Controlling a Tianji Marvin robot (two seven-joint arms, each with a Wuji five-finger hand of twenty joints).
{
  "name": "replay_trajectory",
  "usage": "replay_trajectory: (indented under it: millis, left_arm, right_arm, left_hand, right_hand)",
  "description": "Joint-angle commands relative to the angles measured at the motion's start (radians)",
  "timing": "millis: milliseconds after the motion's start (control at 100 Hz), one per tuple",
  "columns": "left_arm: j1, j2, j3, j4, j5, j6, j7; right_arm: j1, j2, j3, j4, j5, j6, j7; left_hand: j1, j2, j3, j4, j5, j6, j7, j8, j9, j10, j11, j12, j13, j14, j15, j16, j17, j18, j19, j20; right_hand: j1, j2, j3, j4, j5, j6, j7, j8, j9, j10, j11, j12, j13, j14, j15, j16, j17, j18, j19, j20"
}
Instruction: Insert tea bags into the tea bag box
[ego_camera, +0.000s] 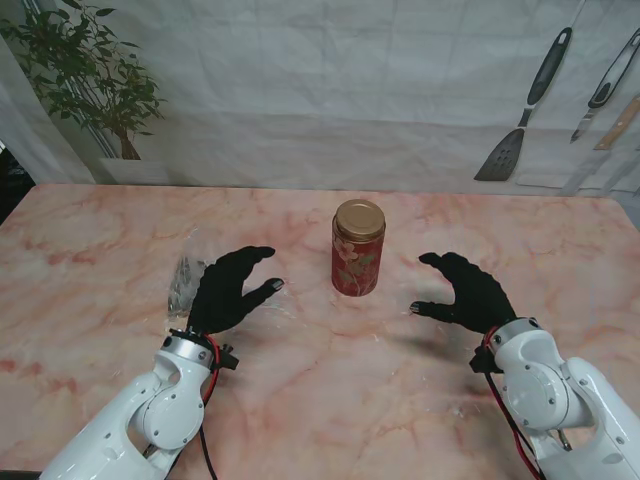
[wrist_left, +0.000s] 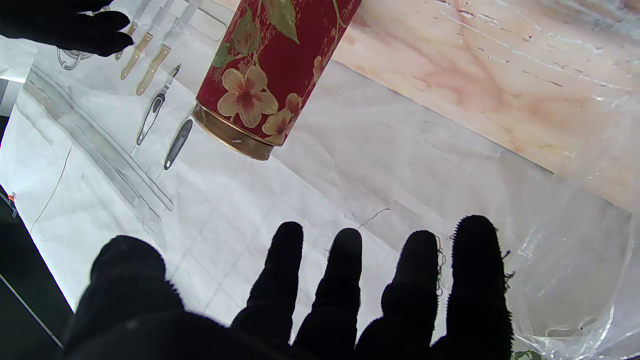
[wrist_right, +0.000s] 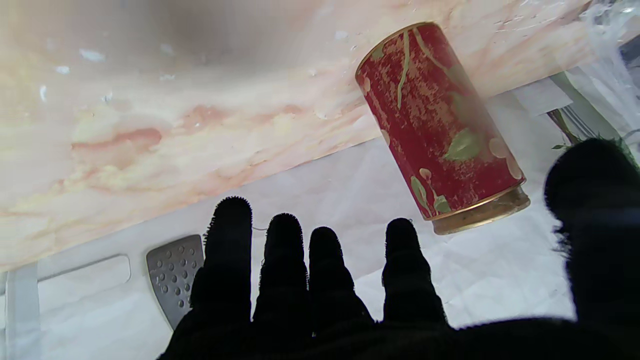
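A red cylindrical tea tin (ego_camera: 357, 250) with cream flowers and a gold lid stands upright in the middle of the marble table; the lid is on. The tin shows in both wrist views (wrist_left: 272, 70) (wrist_right: 440, 130). My left hand (ego_camera: 228, 291) hovers to its left, fingers spread, holding nothing. Under and beside that hand lies a clear plastic bag (ego_camera: 190, 280) with dark contents, seen as crinkled film (wrist_left: 575, 260). My right hand (ego_camera: 468, 291) is open to the right of the tin, a short gap away. Individual tea bags are not distinguishable.
The pink marble table (ego_camera: 90, 250) reaches a white backdrop. A potted plant (ego_camera: 90, 80) stands at the far left corner. A spatula (ego_camera: 520, 110) and other utensils (ego_camera: 605, 90) hang on the backdrop at far right.
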Motion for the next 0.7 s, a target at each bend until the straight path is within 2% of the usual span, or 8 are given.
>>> replay_trajectory:
  millis: [0,290,690]
  left_arm:
    - [0.001,-0.002,0.006,0.009,-0.006,-0.007,-0.008]
    - [0.004,-0.005,0.022,0.047,-0.012,-0.025,0.013]
    - [0.038,-0.008,0.018,0.055,-0.013,-0.02,0.036]
  right_arm:
    - [-0.02,-0.003,0.0,0.019,-0.001,-0.015,0.013]
    - [-0.046,-0.015,-0.011,0.072,0.028,-0.063,-0.064]
    - [-0.048,-0.015,-0.018,0.106,0.078,-0.1,-0.055]
  left_hand:
    - [-0.039,0.004,-0.011,-0.036,-0.002,-0.028,-0.011,0.005,0.006,-0.039,-0.006,0.001,-0.006,-0.027,-0.034,0.0,-0.009,0.011,-0.008,-0.004]
    - [-0.035,0.002,-0.009,-0.034,-0.006,-0.028,-0.007,0.007,0.004,-0.039,-0.003,0.005,-0.005,-0.03,-0.031,0.002,-0.007,0.003,-0.003,-0.002]
    - [-0.033,-0.003,-0.009,-0.034,-0.003,-0.024,-0.003,0.008,0.004,-0.04,-0.001,0.005,-0.006,-0.026,-0.029,0.003,-0.006,0.001,-0.001,-0.002]
  right_hand:
    - [0.014,0.018,-0.022,0.032,-0.001,-0.005,0.003,-0.004,-0.006,-0.015,0.001,-0.019,-0.034,-0.027,-0.022,-0.014,-0.014,-0.034,-0.023,-0.014]
    - [0.014,0.015,-0.019,0.032,0.002,-0.007,0.023,-0.006,-0.004,-0.019,0.006,-0.02,-0.032,-0.031,-0.019,-0.014,-0.016,-0.042,-0.022,-0.013]
    - [0.018,0.02,-0.024,0.032,-0.017,-0.003,0.052,-0.018,-0.009,-0.021,-0.008,-0.025,-0.039,-0.034,-0.023,-0.016,-0.019,-0.044,-0.027,-0.012]
